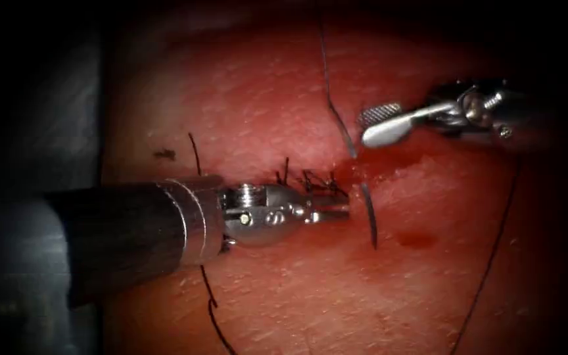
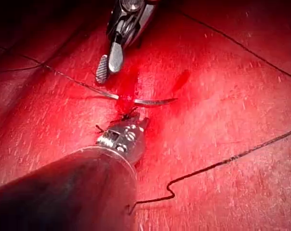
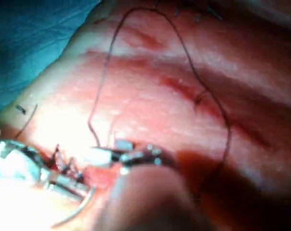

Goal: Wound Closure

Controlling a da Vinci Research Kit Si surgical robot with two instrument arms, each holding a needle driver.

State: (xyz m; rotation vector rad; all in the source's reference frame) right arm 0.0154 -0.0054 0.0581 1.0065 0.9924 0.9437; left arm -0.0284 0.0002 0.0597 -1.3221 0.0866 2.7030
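The curved needle [image 1: 370, 220] is in the tissue [image 1: 264, 98] at the right end of the cut. Its tip end sticks out below the cut, and its tail end [image 1: 344, 137] rises above with the thread [image 1: 324, 66] running up from it. My left tool [image 1: 348, 212] lies level just left of the needle's tip end, jaws slightly apart and holding nothing. My right tool [image 1: 365, 129] hovers beside the tail end with its jaws slightly apart and empty. The left wrist view shows the needle [image 2: 152, 101] between the right tool [image 2: 108, 72] and the left tool [image 2: 141, 124].
Several dark knotted stitches [image 1: 310, 181] close the cut just above the left tool's jaws. Loose thread curves down the right side [image 1: 494, 250] and trails off at the lower left [image 1: 212, 309]. A patch of red fluid [image 1: 415, 240] lies right of the needle's tip.
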